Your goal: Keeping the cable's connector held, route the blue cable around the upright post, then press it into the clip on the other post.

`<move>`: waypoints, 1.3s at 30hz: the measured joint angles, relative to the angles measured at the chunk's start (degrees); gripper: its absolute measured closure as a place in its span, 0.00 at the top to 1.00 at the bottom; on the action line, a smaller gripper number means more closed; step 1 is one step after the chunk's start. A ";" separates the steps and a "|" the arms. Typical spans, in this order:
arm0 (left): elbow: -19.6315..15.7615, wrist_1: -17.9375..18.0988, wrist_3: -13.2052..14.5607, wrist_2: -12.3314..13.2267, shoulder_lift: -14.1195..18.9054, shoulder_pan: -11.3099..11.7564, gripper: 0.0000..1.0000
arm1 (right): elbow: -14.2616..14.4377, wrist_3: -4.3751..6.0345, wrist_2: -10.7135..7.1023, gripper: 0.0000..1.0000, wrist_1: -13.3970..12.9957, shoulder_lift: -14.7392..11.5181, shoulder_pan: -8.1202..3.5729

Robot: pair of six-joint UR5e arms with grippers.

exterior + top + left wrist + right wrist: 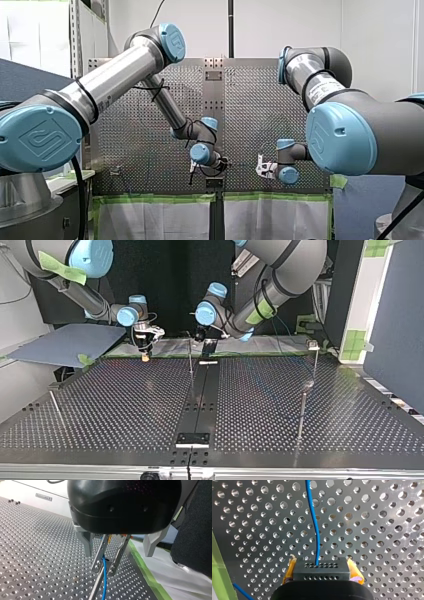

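Right jaws are clenched on the black rectangular connector block with rows of small holes (322, 573), a yellow pad (290, 567) on each side of it. The thin blue cable (317, 530) leaves the block's face that points away from the jaws. It runs ahead over the perforated metal bench (374, 530) with a slight bend. A second blue stretch shows beside the jaws, near a strip of green tape (218, 580).

Left jaws have a black housing and two slim metal fingers (100, 555), tips parted, so released. The blue cable passes between the fingers and on past the tips; cannot tell if it touches either finger. A thin upright metal post (94, 590) stands just beside the cable, its top reaching the gap between the fingertips.

In the top view both sets of jaws are at the bench's far edge. The right jaws are to the view's left of the dark centre strip (200, 405). The left jaws are just beyond the strip's far end, close to the thin post. A second post with a small clip on top (313, 346) stands at the view's right, well apart from both jaws. A plain post (301, 412) stands nearer the camera on that side. The cable is too faint to trace in this view.

In the front view the two sets of jaws are apart from each other, left jaws at the view's left.
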 joint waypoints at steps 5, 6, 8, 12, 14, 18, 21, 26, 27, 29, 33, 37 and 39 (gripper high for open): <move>-0.03 0.18 -0.03 -0.01 0.04 -0.07 1.00 | 0.01 0.00 0.00 0.00 0.00 0.04 -0.01; -0.04 0.18 -0.03 -0.01 0.06 -0.07 1.00 | 0.01 0.00 -0.01 0.00 0.00 0.04 -0.01; -0.02 0.17 -0.02 -0.03 0.18 -0.06 1.00 | 0.02 0.00 -0.03 0.00 0.00 0.05 -0.01; -0.02 0.23 -0.04 0.01 0.68 -0.12 1.00 | 0.01 0.03 -0.05 0.00 0.00 0.05 -0.01; -0.03 0.27 -0.10 0.06 1.08 -0.21 1.00 | 0.02 0.10 -0.05 0.00 0.00 0.05 -0.01; -0.03 0.31 -0.18 0.42 1.58 -0.41 1.00 | 0.00 0.16 -0.04 0.00 -0.04 0.04 -0.01; -0.02 0.32 -0.28 0.73 1.70 -0.55 1.00 | 0.00 0.17 -0.05 0.00 -0.04 0.04 -0.01; -0.01 0.38 -0.63 1.28 1.72 -0.74 1.00 | 0.01 0.18 -0.05 0.00 -0.01 0.06 0.00; 0.00 0.39 -0.69 1.42 1.72 -0.76 1.00 | 0.01 0.18 -0.05 0.00 0.00 0.05 -0.01; 0.01 0.40 -0.80 1.65 1.73 -0.80 1.00 | 0.02 0.18 -0.04 0.00 0.00 0.06 -0.01; 0.01 0.44 -1.00 1.92 1.74 -0.83 1.00 | 0.01 0.18 -0.05 0.00 0.00 0.07 -0.01; -0.02 0.56 -1.45 2.23 1.74 -0.94 1.00 | 0.01 0.18 -0.05 0.00 0.00 0.07 -0.01; -0.02 0.59 -1.52 2.28 1.74 -0.99 1.00 | 0.01 0.18 -0.05 0.00 0.00 0.07 -0.01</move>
